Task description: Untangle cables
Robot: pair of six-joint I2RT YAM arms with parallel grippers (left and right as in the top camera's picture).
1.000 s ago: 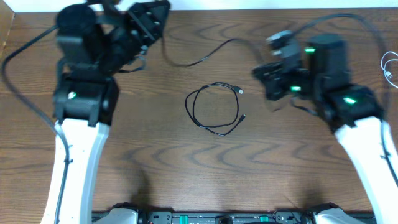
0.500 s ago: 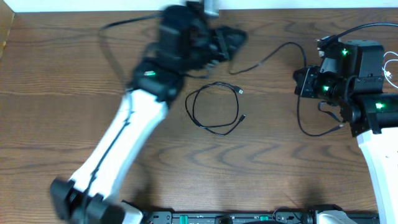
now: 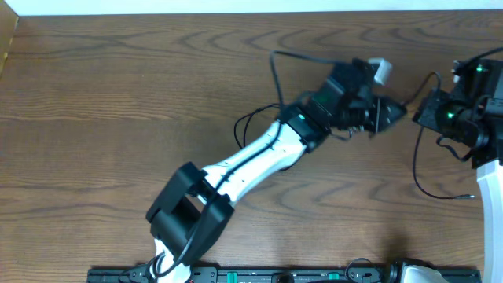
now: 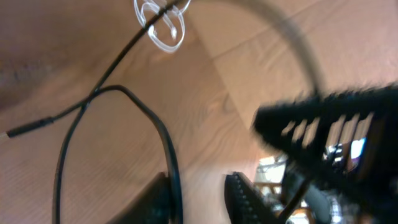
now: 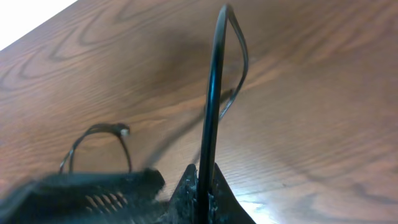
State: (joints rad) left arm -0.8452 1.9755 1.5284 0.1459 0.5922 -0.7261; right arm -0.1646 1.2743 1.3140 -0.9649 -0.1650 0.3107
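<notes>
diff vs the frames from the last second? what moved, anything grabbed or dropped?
Left arm swung from the table's left side across to the right; the left claw, now slightly open, sits close to the right claw. Right arm shifted toward the right edge, still shut on the long black cord. The black coil stayed put, now mostly hidden under the left arm.

The left arm (image 3: 259,153) stretches from the table's (image 3: 94,118) near edge diagonally toward the far right, crossing over one cable (image 3: 240,124) at mid-table. The left gripper (image 3: 393,112) sits just beside the right gripper (image 3: 423,116), near the right edge. The other cable (image 4: 160,28) hangs from the right gripper, ahead of the left gripper.
</notes>
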